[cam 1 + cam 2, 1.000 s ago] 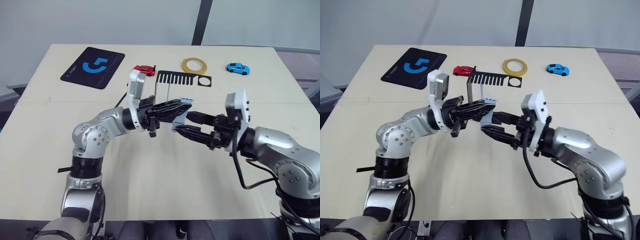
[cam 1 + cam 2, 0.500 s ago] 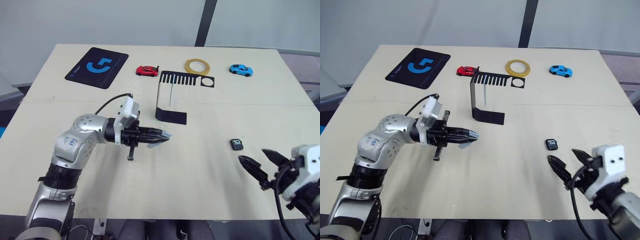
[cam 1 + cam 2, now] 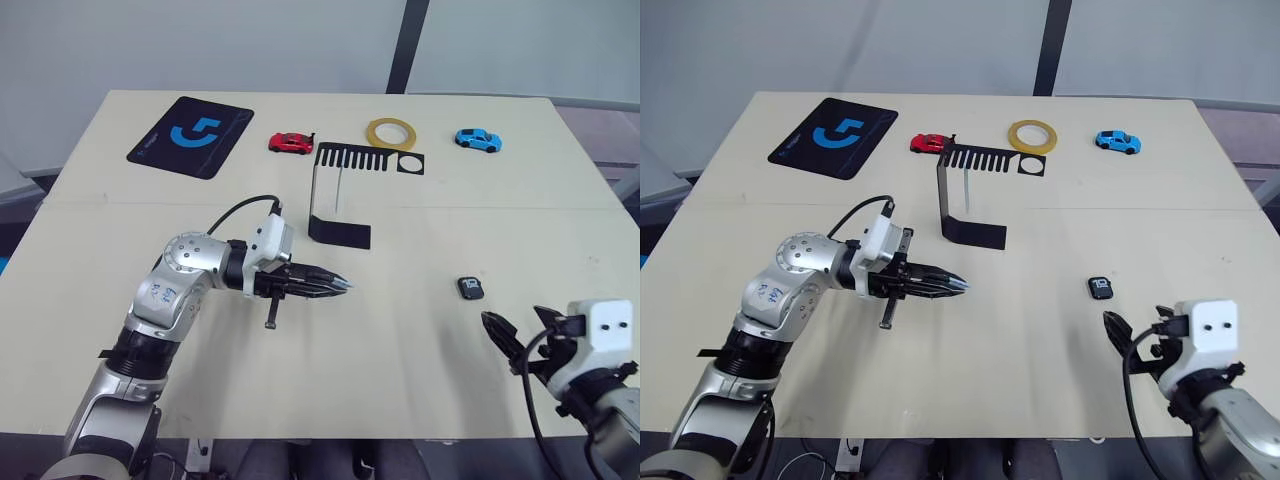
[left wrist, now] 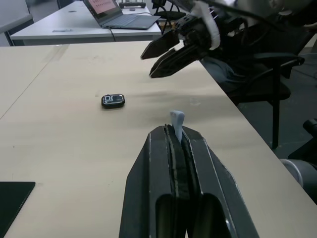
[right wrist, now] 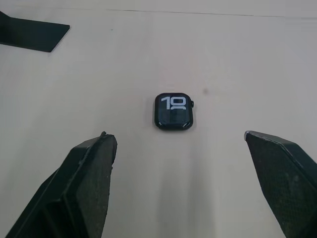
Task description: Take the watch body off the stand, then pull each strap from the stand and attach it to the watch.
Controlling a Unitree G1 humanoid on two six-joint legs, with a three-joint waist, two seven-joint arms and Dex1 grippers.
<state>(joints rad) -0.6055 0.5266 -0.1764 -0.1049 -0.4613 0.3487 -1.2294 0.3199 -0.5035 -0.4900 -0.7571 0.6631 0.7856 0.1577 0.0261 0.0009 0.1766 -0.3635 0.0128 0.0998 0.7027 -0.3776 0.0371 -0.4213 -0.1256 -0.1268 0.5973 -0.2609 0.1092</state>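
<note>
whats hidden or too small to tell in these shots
- Strap: just its pale tip pokes out of the shut left end effector; the fingers hide the rest.
- Second strap: in the eye views a thin pale line hangs under the stand, too small to be sure.
- Watch body: digits partly readable, lower screen dark.

most of the strap (image 4: 177, 122) hidden between the left gripper's (image 4: 177, 136) fingers
</note>
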